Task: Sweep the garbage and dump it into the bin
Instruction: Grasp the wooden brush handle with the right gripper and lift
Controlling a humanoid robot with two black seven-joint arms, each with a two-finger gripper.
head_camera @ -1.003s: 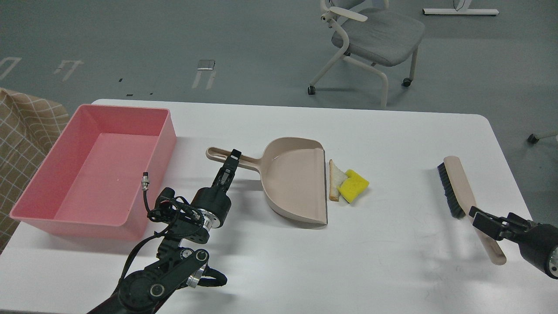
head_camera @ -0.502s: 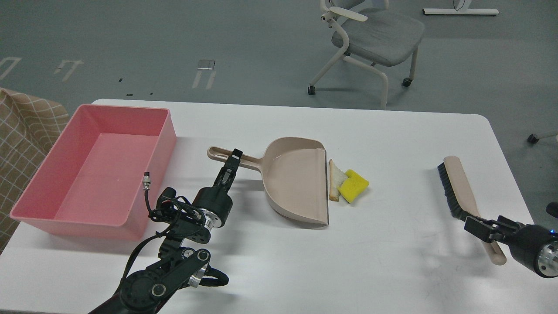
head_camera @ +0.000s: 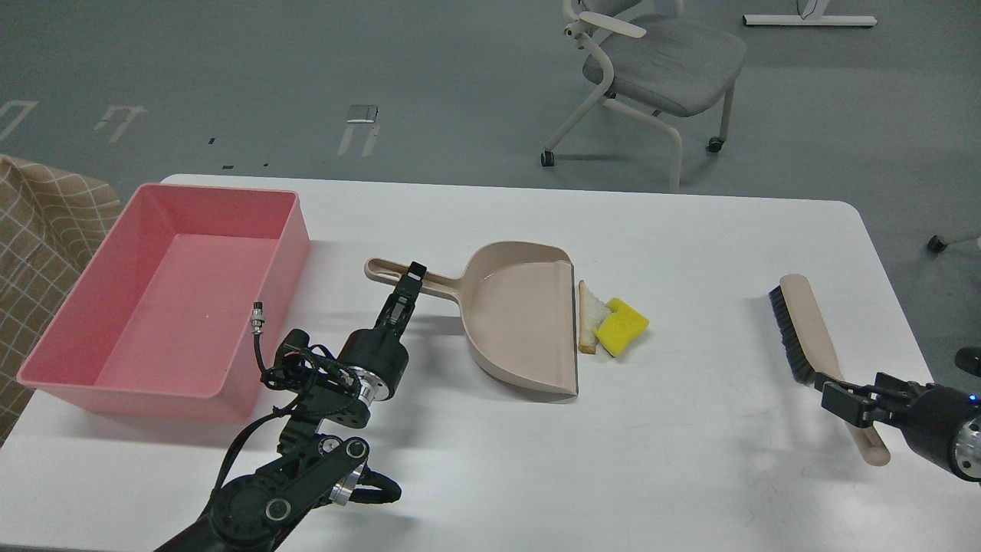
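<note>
The garbage lies mid-table: a yellow sponge (head_camera: 622,326) leaning on a white bread wedge (head_camera: 588,316), just right of the open edge of a beige dustpan (head_camera: 521,322). The pink bin (head_camera: 295,230) stands at the left and holds nothing that I can see. My left gripper (head_camera: 410,282) is shut on the dustpan's handle, which points left toward the bin. A brush (head_camera: 801,322) with black bristles lies at the right. My right gripper (head_camera: 841,399) is open, its fingers on either side of the brush's beige handle.
The white table (head_camera: 690,253) ends close to the right of the brush. A grey office chair (head_camera: 659,61) stands on the floor beyond the far edge. A checked cloth (head_camera: 38,230) sits left of the bin.
My right gripper has come down and slightly back onto the brush handle. The dustpan and my left gripper have hardly moved. The garbage has not moved.
</note>
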